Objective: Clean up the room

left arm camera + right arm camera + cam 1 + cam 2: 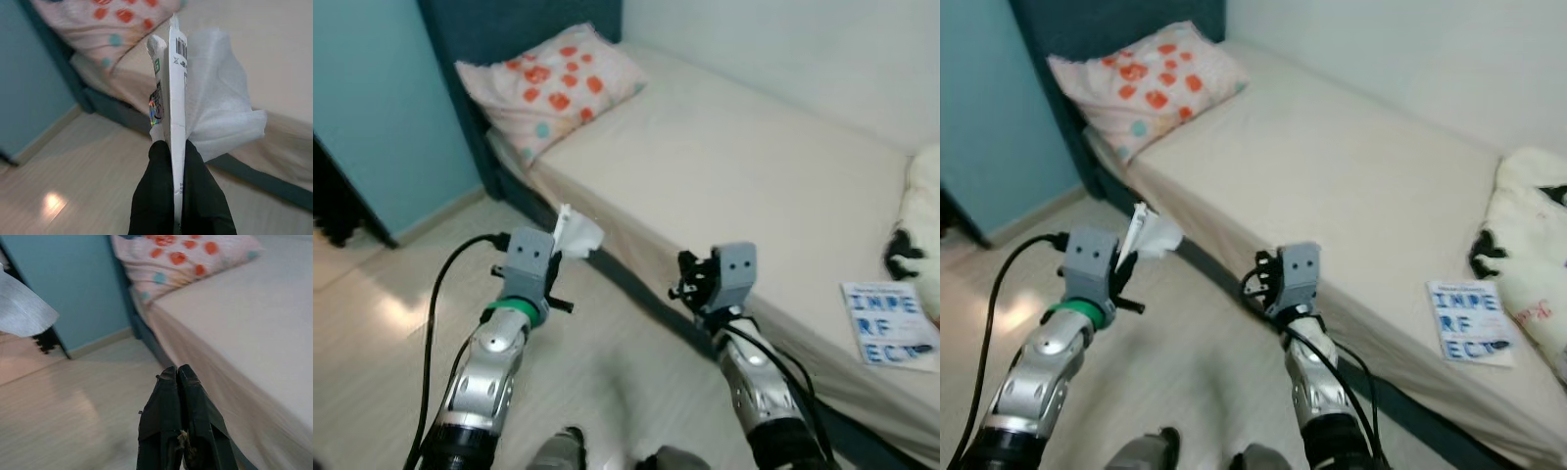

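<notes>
My left gripper (555, 266) is shut on a flat white wrapper (175, 112) with a barcode and a crumpled white tissue (578, 235) beside it, held up over the floor near the bed's edge. In the left wrist view the black fingers (159, 196) pinch the wrapper's lower end. My right gripper (690, 279) is raised next to the bed's side, shut with nothing in it; its fingers (171, 431) press together in the right wrist view.
A bed (724, 166) with a cream sheet runs across the right. A pillow (548, 83) with orange dots lies at its head. A book (889, 323) with blue letters and a white plush (1538, 245) lie at the far right. A teal wall (382, 108) stands left above pale wood floor (382, 333).
</notes>
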{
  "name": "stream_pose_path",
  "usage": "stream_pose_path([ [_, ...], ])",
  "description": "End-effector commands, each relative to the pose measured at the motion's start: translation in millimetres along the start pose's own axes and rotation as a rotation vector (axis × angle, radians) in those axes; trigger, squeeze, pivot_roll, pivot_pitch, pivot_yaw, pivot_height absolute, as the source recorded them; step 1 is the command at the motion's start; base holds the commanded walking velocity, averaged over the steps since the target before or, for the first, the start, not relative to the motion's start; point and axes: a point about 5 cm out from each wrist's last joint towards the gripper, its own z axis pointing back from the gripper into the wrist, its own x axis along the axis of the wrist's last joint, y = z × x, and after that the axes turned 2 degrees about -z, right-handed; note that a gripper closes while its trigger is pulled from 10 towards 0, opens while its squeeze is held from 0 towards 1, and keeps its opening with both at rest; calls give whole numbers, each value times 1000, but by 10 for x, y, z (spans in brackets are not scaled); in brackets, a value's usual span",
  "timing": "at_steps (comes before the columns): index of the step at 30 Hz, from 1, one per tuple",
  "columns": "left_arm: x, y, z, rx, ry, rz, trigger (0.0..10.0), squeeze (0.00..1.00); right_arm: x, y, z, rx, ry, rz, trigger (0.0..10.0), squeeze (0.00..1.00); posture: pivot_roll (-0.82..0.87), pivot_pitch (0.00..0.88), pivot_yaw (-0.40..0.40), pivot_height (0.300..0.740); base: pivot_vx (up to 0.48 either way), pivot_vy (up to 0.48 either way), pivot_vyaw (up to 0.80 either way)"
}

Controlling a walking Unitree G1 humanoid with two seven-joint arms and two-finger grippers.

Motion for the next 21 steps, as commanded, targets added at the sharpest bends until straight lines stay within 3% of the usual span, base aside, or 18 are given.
stream_pose_path([
  [1, -41, -17, 6, -4, 19, -8, 10000, 0, -33, 0, 20, 4, 10, -14, 10000, 0, 30, 0, 6, 720, 0, 0, 763],
  [3, -62, -7, 16, 4, 26, -16, 10000, 0, -20, 85, 25, 77, -4, -48, 10000, 0, 31, 0, 8, 720, 0, 0, 763],
  [8, -80, -2, 23, 8, 34, -20, 10000, 0, -10, 136, 33, 117, -12, -62, 10000, 0, 32, 0, 8, 720, 0, 0, 764],
  [21, -164, 35, 47, 40, 60, -36, 10000, 0, -9, 136, 34, 132, -11, -54, 10000, 0, 34, 0, 4, 720, 0, 0, 766],
])
